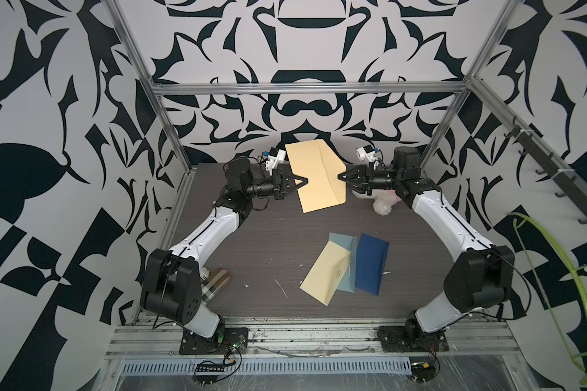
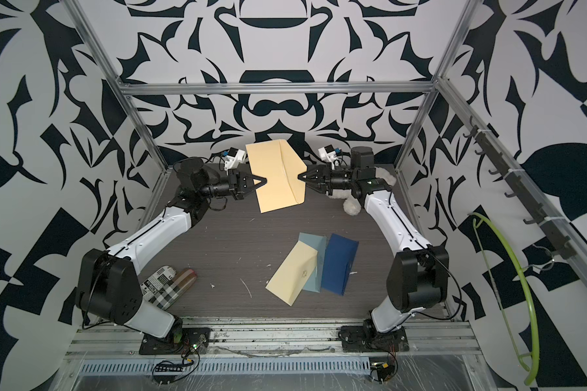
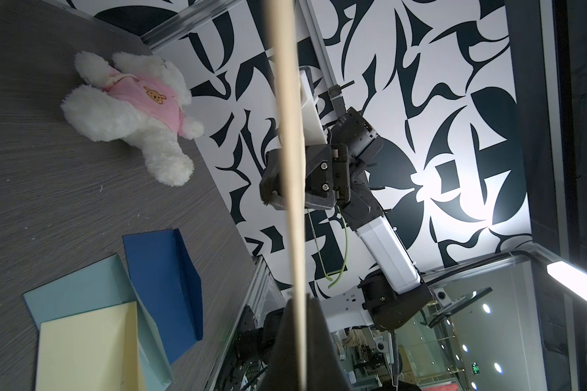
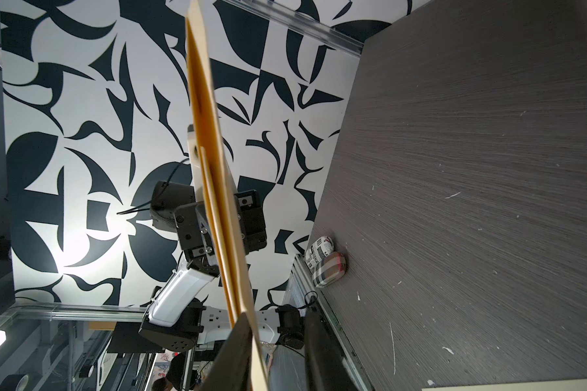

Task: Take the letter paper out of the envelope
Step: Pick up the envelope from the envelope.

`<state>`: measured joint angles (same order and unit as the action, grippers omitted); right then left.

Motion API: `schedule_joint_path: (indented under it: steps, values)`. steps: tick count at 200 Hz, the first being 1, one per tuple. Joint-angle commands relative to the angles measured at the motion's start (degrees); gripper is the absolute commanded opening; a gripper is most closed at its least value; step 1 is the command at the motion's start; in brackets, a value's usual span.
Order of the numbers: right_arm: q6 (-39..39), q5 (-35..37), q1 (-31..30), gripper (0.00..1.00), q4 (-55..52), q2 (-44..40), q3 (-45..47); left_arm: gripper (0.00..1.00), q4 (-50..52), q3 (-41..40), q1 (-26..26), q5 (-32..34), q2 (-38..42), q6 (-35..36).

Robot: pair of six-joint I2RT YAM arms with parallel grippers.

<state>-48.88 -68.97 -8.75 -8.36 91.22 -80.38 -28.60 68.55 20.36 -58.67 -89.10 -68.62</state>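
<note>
Envelope (image 1: 314,176) was up in the air over the far middle of the table (image 1: 251,237), standing on edge between both arms. Left gripper (image 1: 300,179) was clamped tight on its left edge; the left wrist view showed that edge running straight between the closed tips. Right gripper (image 1: 342,176) sat at the pointed flap on the right side, jaws a little apart. One finger (image 4: 238,359) lay against the envelope and its mate stood clear, so I judged nothing gripped there.

No paper showed in any view. I reckoned the envelope light, thin and floppy, apt to bow or swing on a single pinch, and slick enough to slide. The flap looked likely to tear if yanked. Best hold, to my eye: pinch the closed edge and reach into the flap mouth for the sheet.

Spare envelopes (image 1: 326,270) lay near right, a toy (image 3: 133,111) far right by the right arm, patterned bundles (image 2: 170,281) near left. None blocked the work.
</note>
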Motion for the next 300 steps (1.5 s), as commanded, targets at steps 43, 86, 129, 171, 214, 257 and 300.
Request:
schedule_joint_path:
  steps: [43,86,129,171,214,257,300]
  values:
    - [-3.4,-0.3,-2.1,0.33,7.2,-2.8,3.1,0.00,-3.9,4.1,-0.1,-1.2,-2.3,-2.5]
    - [-5.1,-0.1,-2.6,0.34,9.8,-3.0,4.9,0.00,-4.3,6.3,0.1,-1.5,-3.4,-3.4]
    - [-12.4,0.4,-3.5,0.34,18.0,-3.8,5.4,0.00,-3.8,6.2,0.2,-1.9,-3.9,-3.0]
    - [-14.1,0.6,-4.7,0.33,19.5,-4.4,6.5,0.00,-2.5,7.3,0.2,-1.9,-4.3,-2.1]
    - [-14.6,1.6,-5.7,0.29,20.4,-4.8,7.3,0.00,-2.4,8.0,0.2,-2.0,-4.6,-2.1]
    - [-18.7,2.0,-6.1,0.27,24.8,-5.8,7.8,0.00,-2.0,7.4,0.2,-1.9,-4.6,-1.4]
    - [-21.0,2.5,-6.6,0.21,26.8,-6.7,8.6,0.00,-1.3,7.4,0.2,-1.6,-4.8,-0.5]
